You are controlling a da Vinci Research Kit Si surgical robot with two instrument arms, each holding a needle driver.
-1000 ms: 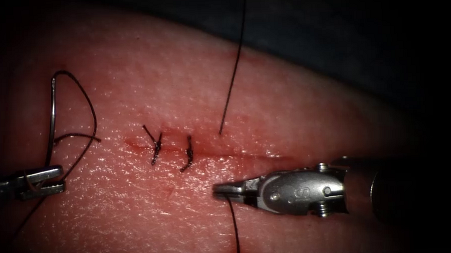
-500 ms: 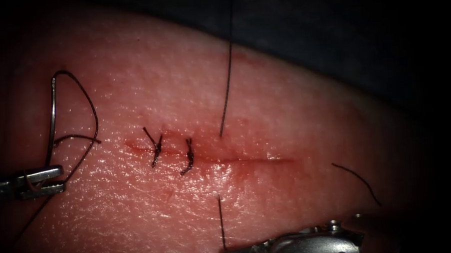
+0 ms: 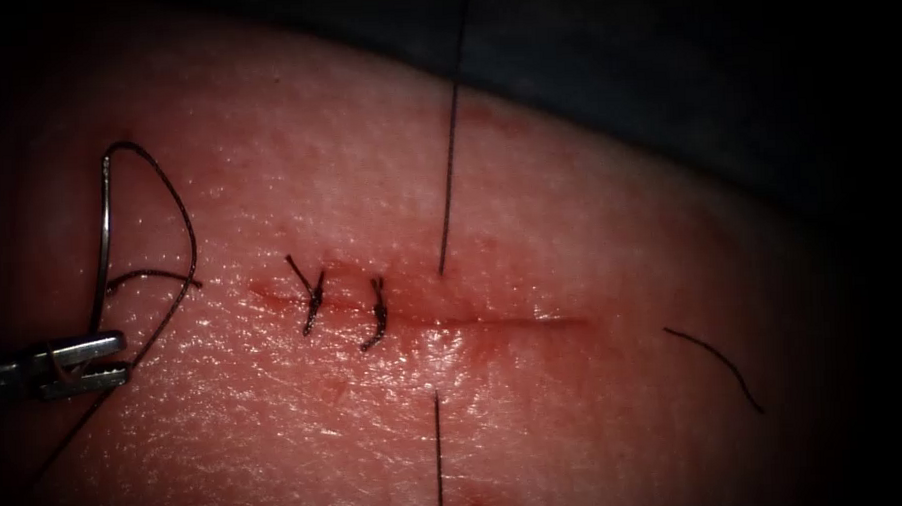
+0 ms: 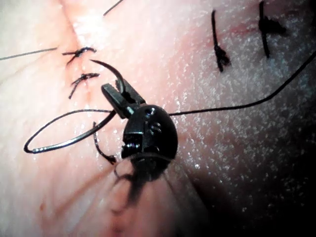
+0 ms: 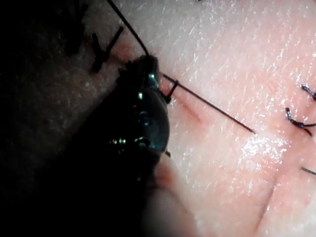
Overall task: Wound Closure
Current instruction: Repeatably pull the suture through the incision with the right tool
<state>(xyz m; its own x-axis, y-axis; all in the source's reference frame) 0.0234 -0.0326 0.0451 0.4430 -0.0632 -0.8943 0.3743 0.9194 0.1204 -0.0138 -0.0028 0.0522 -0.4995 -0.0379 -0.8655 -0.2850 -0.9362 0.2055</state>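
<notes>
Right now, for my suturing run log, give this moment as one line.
left pincer: shut on needle, left of cut, out of tissue | thread: through cut | right pincer: on thread

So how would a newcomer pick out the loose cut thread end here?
Follow the cut across the tissue to its right end. The short curved cut end of thread lies just beyond, free on the surface; unlike both knotted stitches, it crosses no wound.

Dark backdrop (image 3: 685, 65) past the work area
A plain, dark, flat-looking surface lies across the top and upper right of the endoscope view; its material and its edges cannot be made out.
</notes>
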